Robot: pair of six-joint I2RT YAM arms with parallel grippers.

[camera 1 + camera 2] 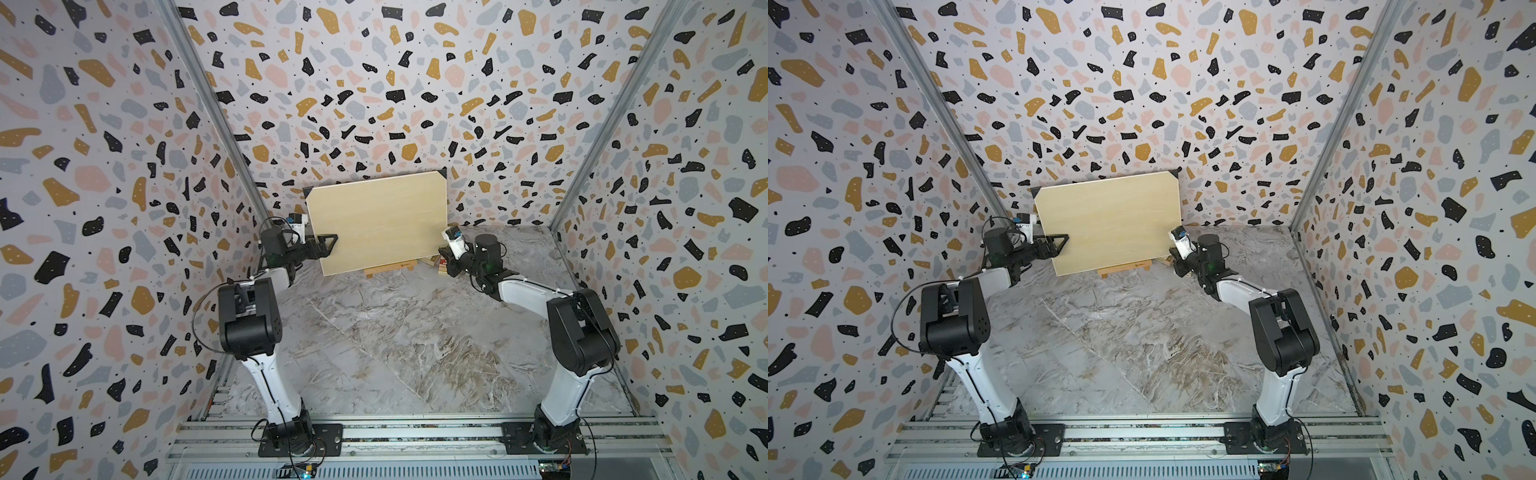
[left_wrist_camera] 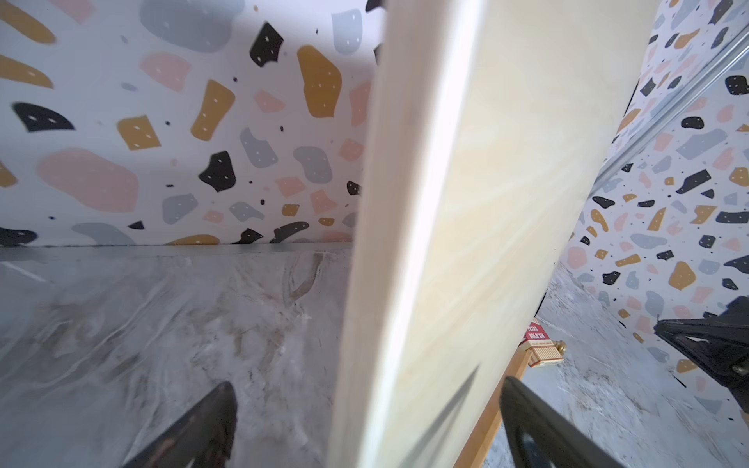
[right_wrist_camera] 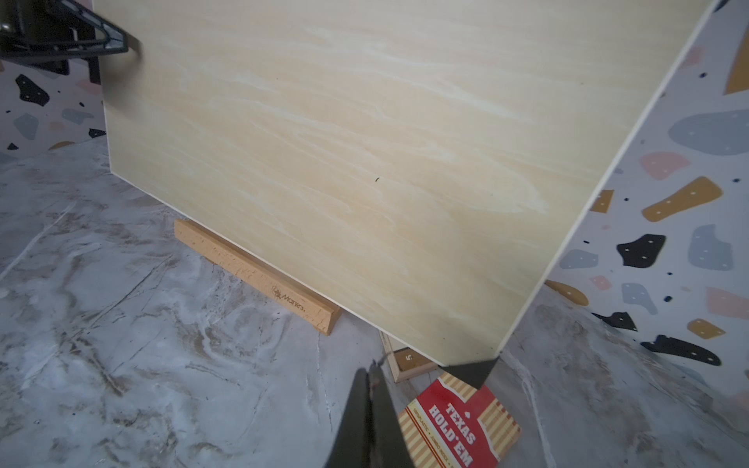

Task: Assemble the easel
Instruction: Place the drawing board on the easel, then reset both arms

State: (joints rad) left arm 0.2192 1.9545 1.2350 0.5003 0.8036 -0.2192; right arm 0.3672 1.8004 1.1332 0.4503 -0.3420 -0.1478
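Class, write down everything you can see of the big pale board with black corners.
The board is a thin, pale, wood-grain rectangular panel with black corner caps. It stands near upright at the back of the marbled table, with its lower edge on the ledge of the easel. The open left gripper straddles its side edge without clamping it.

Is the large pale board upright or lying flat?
Upright: the large pale rectangular board rests its lower edge on the ledge of the light-orange wooden easel.

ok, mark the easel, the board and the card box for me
easel (image 3: pixel 259 279), right wrist view, front face of its ledge.
board (image 1: pixel 378 224), a top view, middle of its face.
card box (image 3: pixel 458 421), right wrist view, red label.
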